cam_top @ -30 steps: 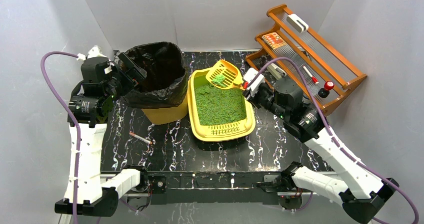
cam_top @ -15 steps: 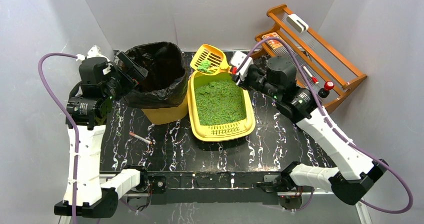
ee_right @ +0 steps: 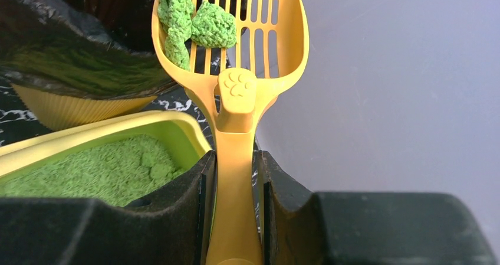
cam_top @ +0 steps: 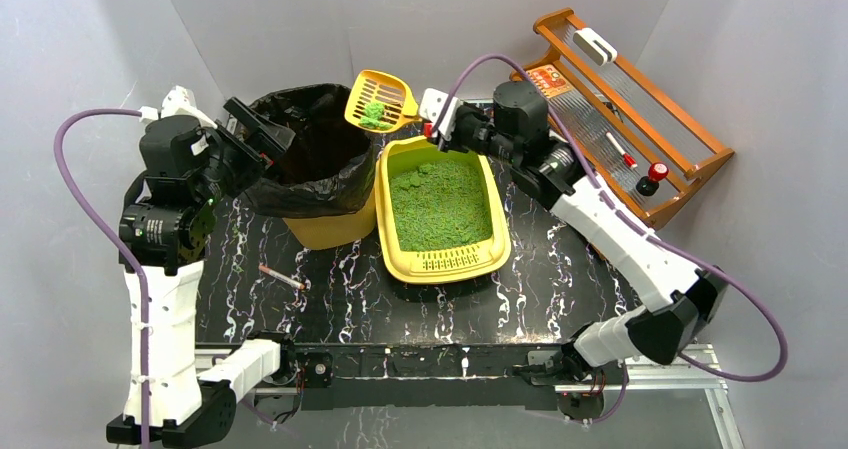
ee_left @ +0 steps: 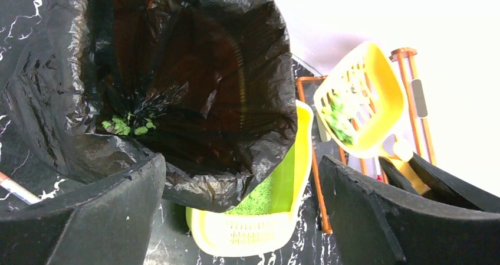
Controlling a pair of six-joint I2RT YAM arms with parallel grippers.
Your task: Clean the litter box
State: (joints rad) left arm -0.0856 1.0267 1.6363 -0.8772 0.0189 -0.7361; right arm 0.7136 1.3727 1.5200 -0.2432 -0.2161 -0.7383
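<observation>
Well, right gripper [ee_right: 234,182] clamps the scoop [ee_right: 236,94], left gripper [ee_left: 242,164] gapes empty; litter box [cam_top: 445,267] looks stiff, litter-heavy: I'd grab its rim.

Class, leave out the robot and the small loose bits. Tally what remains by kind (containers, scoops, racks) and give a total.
Containers: 2 (litter box, yellow bin)
Scoops: 1 (slotted scoop)
Racks: 1 (wooden rack)
Total: 4

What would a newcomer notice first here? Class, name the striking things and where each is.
The yellow scoop, gripped by its handle in the right end effector, hangs beyond the far end of the litter box, holding green clumps. Left of the box stands a yellow bin lined with a black bag, the open left end effector at its rim.
</observation>
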